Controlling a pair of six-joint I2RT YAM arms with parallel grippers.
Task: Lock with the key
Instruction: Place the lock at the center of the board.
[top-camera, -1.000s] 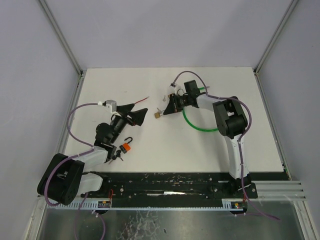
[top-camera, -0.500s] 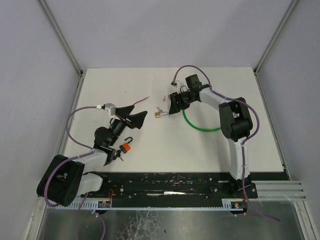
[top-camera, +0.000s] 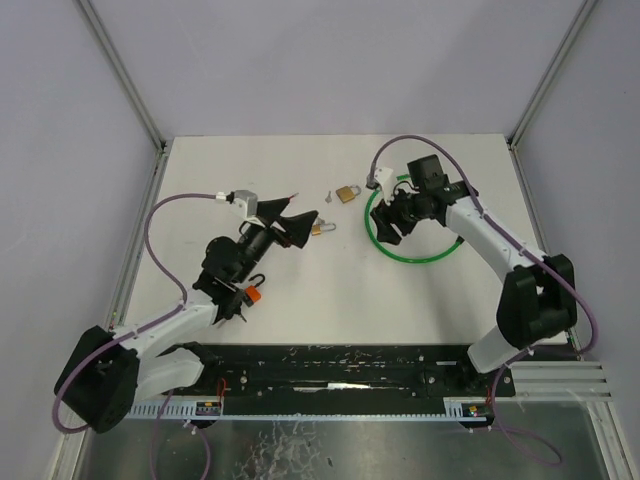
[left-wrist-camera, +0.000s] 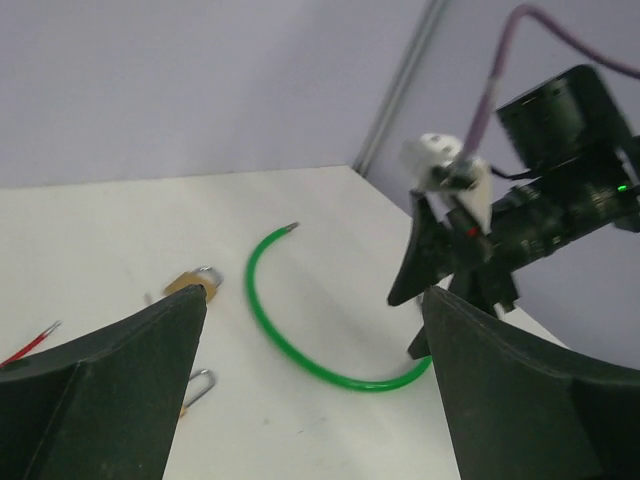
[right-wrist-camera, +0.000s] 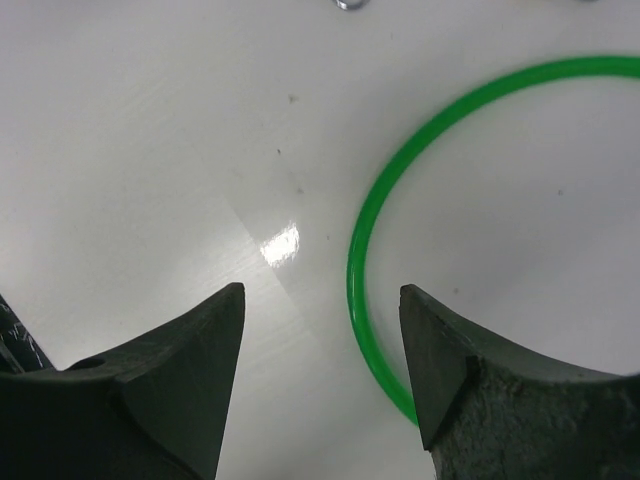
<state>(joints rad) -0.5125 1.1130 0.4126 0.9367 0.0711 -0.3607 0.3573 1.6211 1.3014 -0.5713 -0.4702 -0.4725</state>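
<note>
Padlock (top-camera: 347, 192), brass, on table (top-camera: 400, 300) just left of green ring (right-wrist-camera: 352, 270); second padlock (top-camera: 321, 229) beside left gripper (top-camera: 306, 226), jaws wide apart, empty; right gripper (top-camera: 388, 228) parted over ring, empty.

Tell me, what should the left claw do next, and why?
Probably ease the left gripper forward and down until its open fingers sit either side of the small brass padlock, then close. That padlock lies free on the table just beyond its tips. The right gripper hangs open and empty over the green ring, so nothing holds the lock.
</note>
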